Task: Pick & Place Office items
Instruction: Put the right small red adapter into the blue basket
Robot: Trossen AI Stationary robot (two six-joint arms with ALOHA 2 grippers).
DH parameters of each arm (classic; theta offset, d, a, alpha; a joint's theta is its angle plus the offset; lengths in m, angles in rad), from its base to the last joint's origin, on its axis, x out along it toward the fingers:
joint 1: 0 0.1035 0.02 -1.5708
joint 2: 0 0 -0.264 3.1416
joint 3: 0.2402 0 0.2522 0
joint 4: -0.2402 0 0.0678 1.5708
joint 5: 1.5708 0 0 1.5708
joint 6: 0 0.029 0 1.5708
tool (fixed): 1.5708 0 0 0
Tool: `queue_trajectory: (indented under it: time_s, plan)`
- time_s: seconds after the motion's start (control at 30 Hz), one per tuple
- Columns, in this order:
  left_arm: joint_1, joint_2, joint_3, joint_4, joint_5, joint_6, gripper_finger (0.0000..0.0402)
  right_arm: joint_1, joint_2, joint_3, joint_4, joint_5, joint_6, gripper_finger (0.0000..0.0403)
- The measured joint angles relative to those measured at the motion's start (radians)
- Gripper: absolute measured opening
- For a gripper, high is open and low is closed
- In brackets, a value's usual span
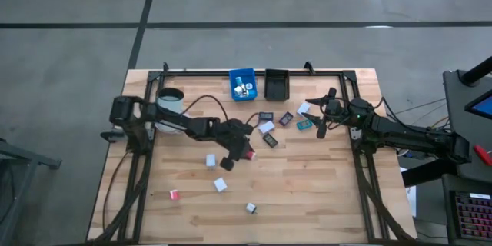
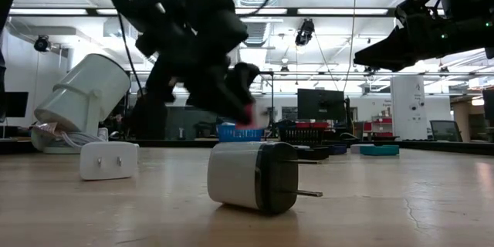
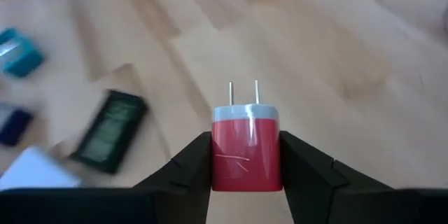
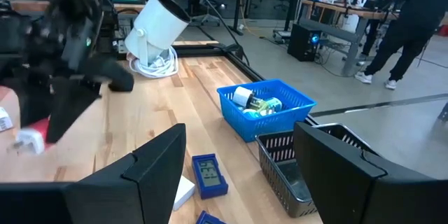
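So that it can be carried to a bin, the red charger block [image 3: 246, 145] sits pinched in the left end effector [image 1: 240, 154], mid-frame above the desk [image 1: 307, 192]; the right end effector [image 1: 323, 115], right of centre, waits spread.

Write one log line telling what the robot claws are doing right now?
left claw: shut on red charger, lifted over table | right claw: open, waiting near black bin

red plug block [image 3: 246, 155], white top | blue bin [image 1: 243, 84] | black bin [image 1: 276, 84] | white lamp [image 1: 171, 100]
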Motion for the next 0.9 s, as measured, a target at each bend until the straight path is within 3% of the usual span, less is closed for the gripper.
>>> queue_trajectory:
  time_s: [0.13,0.5,0.77,0.9]
  plan:
    - [0.007,-0.074,0.0,0.001,-0.069,-0.177,0.0145,0.0,0.0,0.0,0.001,0.0,0.0,0.0256]
    - [0.016,-0.285,-0.006,-0.033,-0.439,-0.541,0.0147,0.0,0.0,0.0,0.002,0.0,0.0,0.0256]
    - [0.017,-0.337,-0.006,-0.033,-0.775,-0.703,0.0147,0.0,0.0,0.0,0.002,0.0,0.0,0.0256]
    - [0.026,-0.338,-0.006,-0.032,-0.881,-0.735,0.0149,0.0,0.0,0.0,0.002,0.0,0.0,0.0256]
